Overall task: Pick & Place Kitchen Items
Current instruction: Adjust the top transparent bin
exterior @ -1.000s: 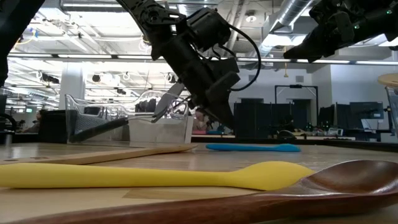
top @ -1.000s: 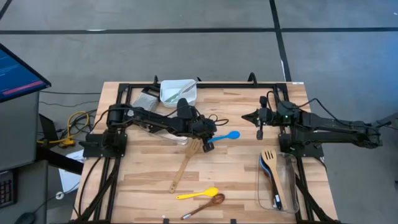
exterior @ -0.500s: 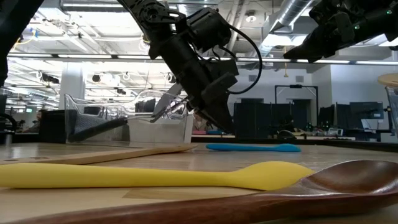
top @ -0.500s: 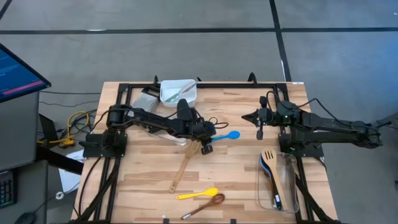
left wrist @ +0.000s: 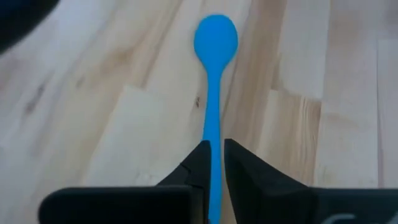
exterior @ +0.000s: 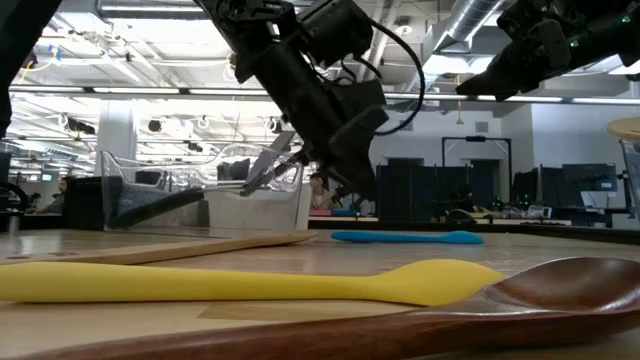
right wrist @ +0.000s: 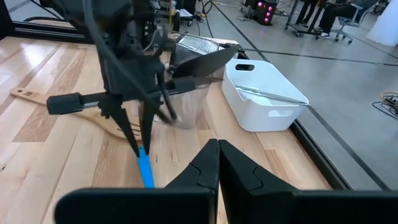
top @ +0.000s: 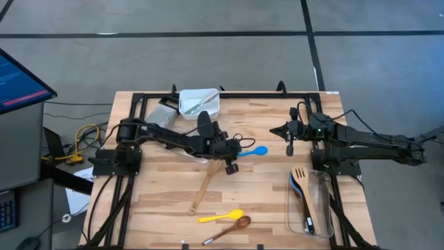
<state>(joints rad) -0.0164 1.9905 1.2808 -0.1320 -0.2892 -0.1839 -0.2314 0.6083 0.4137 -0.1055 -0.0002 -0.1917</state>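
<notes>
A blue spoon (top: 251, 151) lies mid-table, its bowl toward the right edge. My left gripper (left wrist: 214, 148) reaches slanting down above its handle and is nearly shut, with nothing in it. A wooden slotted turner (top: 206, 186) lies just nearer, its head partly under my left arm. Close to the near edge, a yellow spoon (top: 220, 217) and a brown wooden spoon (top: 229, 228) lie flat. My right gripper (right wrist: 217, 144) hangs shut with nothing in it, above the table's right half (top: 290, 147). My left gripper hovers above the blue spoon's handle (left wrist: 214, 177), toward the handle's free end, with nothing between its two fingers. It comes from above, slanting toward the table's right. The spoon lies flat, its bowl (left wrist: 216, 37) on the wood.
A clear tub (top: 310, 201) at the right near side holds several utensils. A white tub (top: 199, 103) stands at the far edge, and a clear tub (exterior: 205, 195) with utensils sits under my left arm. Black frame rails (top: 132, 139) run along the table's sides.
My left gripper has shifted slightly toward the table's near edge, and its arm now covers more of the turner's head. The blue spoon has stayed where it was on the table.
</notes>
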